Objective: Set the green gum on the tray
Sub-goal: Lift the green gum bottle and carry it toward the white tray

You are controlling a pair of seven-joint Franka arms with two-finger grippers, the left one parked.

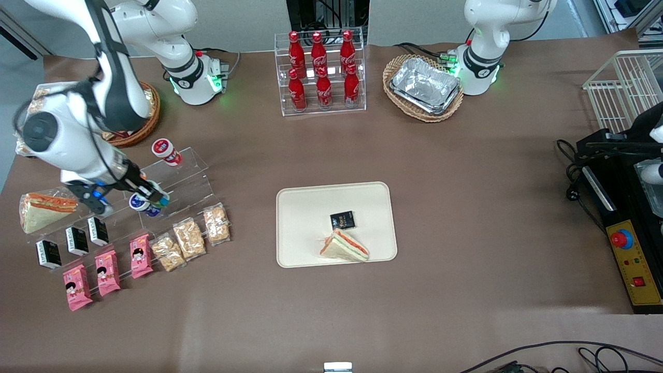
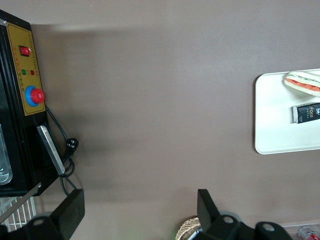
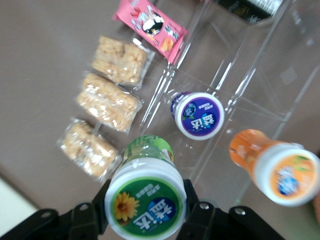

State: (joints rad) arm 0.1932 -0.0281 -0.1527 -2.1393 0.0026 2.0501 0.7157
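The green gum, a small green bottle with a white lid and a green flower label, sits between the fingers of my right gripper, which is shut on it. In the front view the gripper hangs over the clear acrylic step stand at the working arm's end of the table, and only a bit of the gum shows. The cream tray lies in the middle of the table, toward the parked arm from the gripper. It holds a sandwich and a small black packet.
A blue gum bottle and an orange one stand on the stand beside the held bottle. Cereal bars, pink packets, black cartons and a wrapped sandwich lie around it. Cola bottles and a basket of foil trays stand farther back.
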